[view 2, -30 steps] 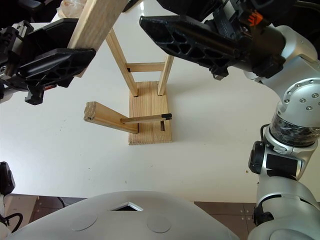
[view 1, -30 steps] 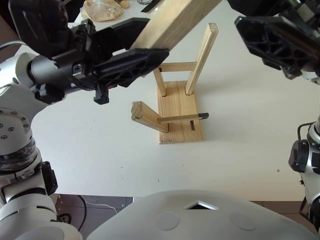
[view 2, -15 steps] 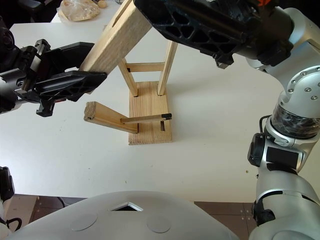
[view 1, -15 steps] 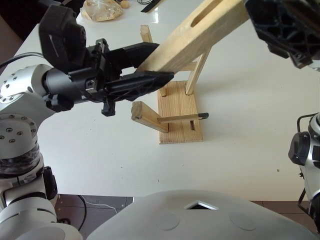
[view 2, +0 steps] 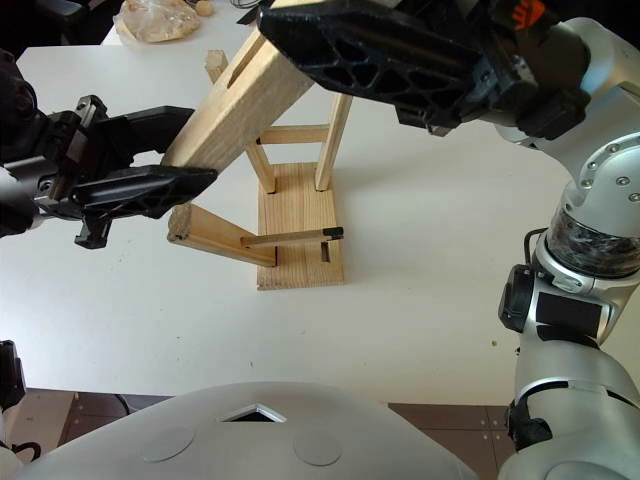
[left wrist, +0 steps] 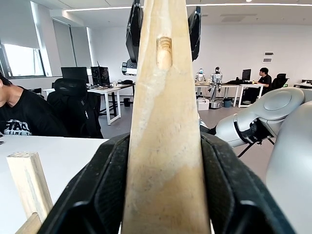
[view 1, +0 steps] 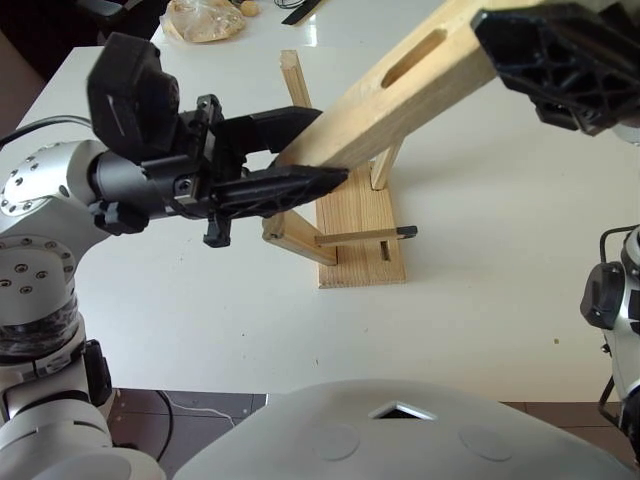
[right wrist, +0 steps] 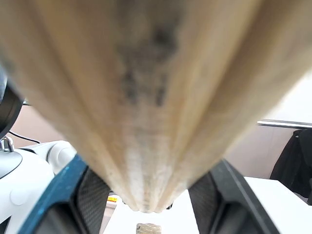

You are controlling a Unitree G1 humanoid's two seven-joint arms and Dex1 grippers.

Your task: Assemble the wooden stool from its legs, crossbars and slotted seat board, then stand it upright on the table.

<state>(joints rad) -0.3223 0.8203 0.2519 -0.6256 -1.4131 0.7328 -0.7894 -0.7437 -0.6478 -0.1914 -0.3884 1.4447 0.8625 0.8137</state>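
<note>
Left gripper [view 1: 330,148]: clenched on the lower end of a long wooden leg [view 1: 400,95], with the wood pinched between both fingers.

Right gripper [view 2: 300,45]: clenched on the upper end of the same leg.

Leg: held in the air, slanting up from the robot's left to its right, above the parts on the table [view 1: 480,280]. Oblong slot [view 1: 415,58] in its side near the upper end. Contact between its lower end and the parts below: cannot tell.

Seat board [view 1: 355,205]: flat on the table, below the held leg.

Upright legs [view 2: 335,130]: two, standing at the far end of the seat board, joined by a crossbar [view 2: 290,134].

Tilted leg [view 2: 215,235]: one end out past the seat board's left edge, the other end at the board. Thin bar [view 2: 295,237] with a dark tip running from it across the board.

Bag [view 1: 205,18]: far left corner of the table.
</note>
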